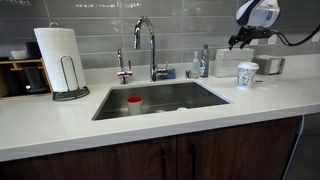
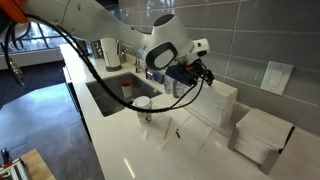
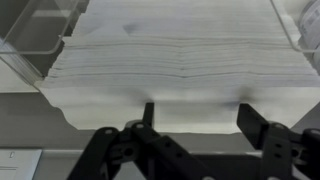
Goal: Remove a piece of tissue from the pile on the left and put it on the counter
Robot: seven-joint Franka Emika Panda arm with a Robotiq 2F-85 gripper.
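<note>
The end effector (image 3: pixel 197 118) hangs with its jaws spread wide and empty, at the near edge of the pile (image 3: pixel 180 65), which stands on the surface (image 1: pixel 230 105) near the paper cup (image 1: pixel 247 74). The piece of tissue (image 3: pixel 180 22) to be removed lies as the top sheet, not yet separated. The sheets are thin and tightly layered, so a deep closure would probably clamp several at once, while a shallow one may slip off. A sideways pull could drag the whole pile or tip the paper cup.
</note>
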